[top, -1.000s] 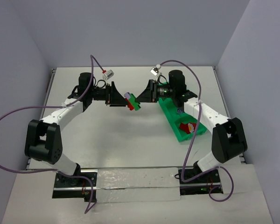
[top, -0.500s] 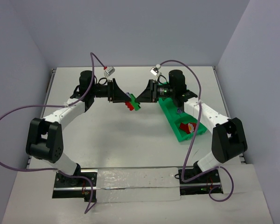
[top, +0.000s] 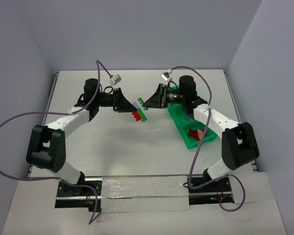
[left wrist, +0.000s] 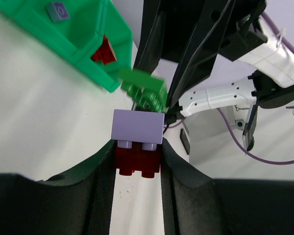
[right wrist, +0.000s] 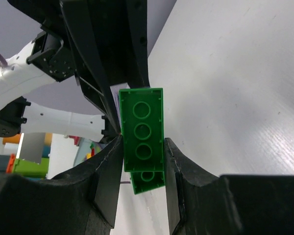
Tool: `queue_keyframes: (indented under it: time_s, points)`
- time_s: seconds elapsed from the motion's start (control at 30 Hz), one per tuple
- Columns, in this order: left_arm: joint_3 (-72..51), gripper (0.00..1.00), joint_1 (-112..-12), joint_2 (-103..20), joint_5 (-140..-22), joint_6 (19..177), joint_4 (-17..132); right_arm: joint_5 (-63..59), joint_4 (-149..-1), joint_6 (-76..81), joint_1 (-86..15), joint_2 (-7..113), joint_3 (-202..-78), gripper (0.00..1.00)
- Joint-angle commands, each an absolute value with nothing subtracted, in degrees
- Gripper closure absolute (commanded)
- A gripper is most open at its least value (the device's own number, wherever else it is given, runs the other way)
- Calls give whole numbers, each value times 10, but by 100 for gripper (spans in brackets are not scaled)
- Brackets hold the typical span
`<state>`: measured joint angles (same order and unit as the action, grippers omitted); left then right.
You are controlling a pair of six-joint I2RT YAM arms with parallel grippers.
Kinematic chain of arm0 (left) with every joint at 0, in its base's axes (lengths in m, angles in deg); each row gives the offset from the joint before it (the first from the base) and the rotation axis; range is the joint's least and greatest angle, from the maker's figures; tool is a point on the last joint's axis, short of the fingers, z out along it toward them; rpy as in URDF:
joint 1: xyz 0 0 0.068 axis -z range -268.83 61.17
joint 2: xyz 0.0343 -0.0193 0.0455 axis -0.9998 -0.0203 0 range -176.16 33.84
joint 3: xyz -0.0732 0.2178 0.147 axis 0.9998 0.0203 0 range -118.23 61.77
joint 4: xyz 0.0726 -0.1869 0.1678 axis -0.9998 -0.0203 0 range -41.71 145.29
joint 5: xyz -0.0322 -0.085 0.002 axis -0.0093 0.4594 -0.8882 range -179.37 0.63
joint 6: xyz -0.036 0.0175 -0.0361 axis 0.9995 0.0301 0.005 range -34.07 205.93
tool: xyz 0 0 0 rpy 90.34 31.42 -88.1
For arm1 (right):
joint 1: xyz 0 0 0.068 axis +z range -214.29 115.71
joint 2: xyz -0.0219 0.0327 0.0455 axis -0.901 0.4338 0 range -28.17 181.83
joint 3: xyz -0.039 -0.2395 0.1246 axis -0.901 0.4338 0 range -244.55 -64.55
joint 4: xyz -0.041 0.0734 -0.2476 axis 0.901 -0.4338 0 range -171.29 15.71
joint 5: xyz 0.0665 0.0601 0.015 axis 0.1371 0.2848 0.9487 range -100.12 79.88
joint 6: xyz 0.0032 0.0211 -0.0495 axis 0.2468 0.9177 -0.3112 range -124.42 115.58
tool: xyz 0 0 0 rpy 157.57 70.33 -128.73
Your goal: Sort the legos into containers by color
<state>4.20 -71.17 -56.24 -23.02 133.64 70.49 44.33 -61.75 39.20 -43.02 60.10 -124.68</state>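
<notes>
Above the table's middle, a clump of legos hangs in my left gripper and a separate green brick in my right. My left gripper (left wrist: 137, 147) (top: 131, 108) is shut on the red brick (left wrist: 137, 160) (top: 135, 116), which has a pale purple brick (left wrist: 138, 126) stuck on it. From the other side my right gripper (right wrist: 142, 147) (top: 146, 105) is shut on the green brick (right wrist: 143, 128) (left wrist: 145, 90). The green container tray (top: 178, 121) (left wrist: 83, 46) lies at the right. One compartment holds a red lego (top: 195, 133) (left wrist: 104, 51) and another a purple one (left wrist: 57, 11).
Purple cables (top: 19, 120) loop from both arms over the table. A pale strip (top: 142, 188) lies along the near edge between the arm bases. Walls close the table at the left, right and back.
</notes>
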Motion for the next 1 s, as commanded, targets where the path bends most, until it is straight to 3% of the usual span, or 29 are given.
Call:
queue_keyframes:
  time_s: [0.0,0.13,0.33,0.4,0.6,0.97]
  points:
    - [50,100,-703,-531,-228,1302,679,409,-607,367,-441,583,-1265,100]
    - [42,100,-703,-532,-250,1296,656,285,-716,308,-443,581,-1295,100]
    - [-12,100,-704,-559,-312,1262,579,-127,-860,271,-448,568,-1335,100]
    - [-24,100,-704,-565,-317,1261,575,-193,-877,253,-454,591,-1348,100]
    - [-64,100,-703,-575,-331,1245,538,-281,-899,214,-469,655,-1392,95]
    - [-85,100,-704,-576,-344,1233,501,-306,-892,201,-497,742,-1441,79]
